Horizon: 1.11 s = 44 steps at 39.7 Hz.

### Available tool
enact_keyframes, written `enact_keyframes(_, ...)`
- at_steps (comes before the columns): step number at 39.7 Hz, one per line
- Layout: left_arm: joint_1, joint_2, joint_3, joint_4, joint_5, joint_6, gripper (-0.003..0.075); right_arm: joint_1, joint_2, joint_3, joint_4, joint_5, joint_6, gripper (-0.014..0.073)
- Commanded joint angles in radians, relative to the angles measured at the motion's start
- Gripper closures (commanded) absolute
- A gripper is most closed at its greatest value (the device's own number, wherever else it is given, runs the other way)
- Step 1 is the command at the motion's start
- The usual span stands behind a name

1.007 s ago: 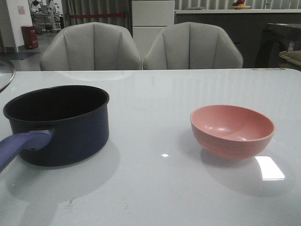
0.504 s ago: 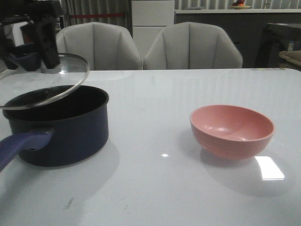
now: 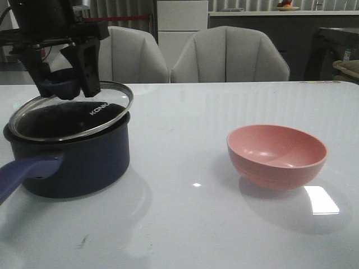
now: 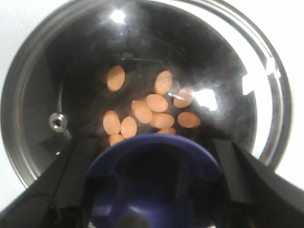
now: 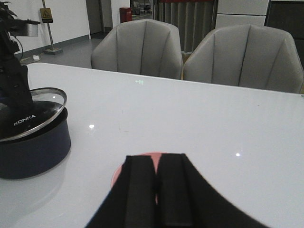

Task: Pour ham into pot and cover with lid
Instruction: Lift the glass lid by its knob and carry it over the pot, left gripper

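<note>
Left gripper [image 3: 63, 84]: one. I see its two fingers [image 4: 71, 175] clamped on either side of the blue knob [image 4: 154, 183], holding the lid over the pot.

Lid [image 3: 70, 112]: one, clear glass with a steel rim and white "KONKA" lettering. It is tilted, its far edge raised; its near-left edge looks down at the pot's rim, though I cannot tell whether they touch.

Pot [image 3: 70, 162]: one, dark navy, on the left part of the worktop [image 3: 185, 224], directly under the lid. Its one long purple-blue handle [image 3: 25, 171] points toward me and to the left.

Ham [image 4: 147, 111]: one small heap on the black floor of the pot, seen through the glass in the left wrist view. I count about ten orange-pink oval slices; the nearest ones are partly hidden behind the knob, so the count is approximate.

Right gripper [image 5: 156, 190]: one. Its fingers are pressed together with nothing between them, hanging above the bowl, well apart from the pot.

Bowl [image 3: 277, 155]: one, pink, upright on the right part of the worktop, nothing visible inside it.

Chairs: two grey upholstered ones, left [image 3: 132, 56] and right [image 3: 230, 55], drawn up at the far edge of the worktop.
</note>
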<state>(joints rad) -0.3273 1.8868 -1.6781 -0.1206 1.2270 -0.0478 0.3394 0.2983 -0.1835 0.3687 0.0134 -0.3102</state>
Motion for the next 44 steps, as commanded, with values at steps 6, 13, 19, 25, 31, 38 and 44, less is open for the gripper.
enact_keyframes(6,-0.001,-0.056,-0.038,0.012,0.062,-0.022,0.0606,-0.001,0.006,-0.024,0.003,-0.071,-0.005,0.0446)
enact_keyframes(13,-0.001,-0.058,-0.038,0.021,0.062,-0.022,0.0606,-0.001,0.006,-0.024,0.003,-0.071,-0.005,0.0446)
enact_keyframes(19,-0.001,-0.058,-0.018,0.024,0.062,-0.022,0.0606,-0.001,0.006,-0.024,0.003,-0.071,-0.005,0.0446)
enact_keyframes(25,-0.001,-0.056,-0.009,0.024,0.062,-0.022,0.0604,-0.001,0.006,-0.024,0.003,-0.071,-0.005,0.0446)
enact_keyframes(31,-0.001,-0.056,-0.009,0.024,0.062,-0.022,0.0583,-0.001,0.006,-0.024,0.003,-0.071,-0.005,0.0446)
enact_keyframes(38,-0.001,-0.054,-0.009,0.024,0.062,-0.022,0.0398,-0.001,0.006,-0.024,0.003,-0.071,-0.005,0.0446)
enact_keyframes(44,-0.001,-0.054,-0.009,0.024,0.062,-0.022,0.0219,-0.001,0.006,-0.024,0.003,-0.071,-0.005,0.0446)
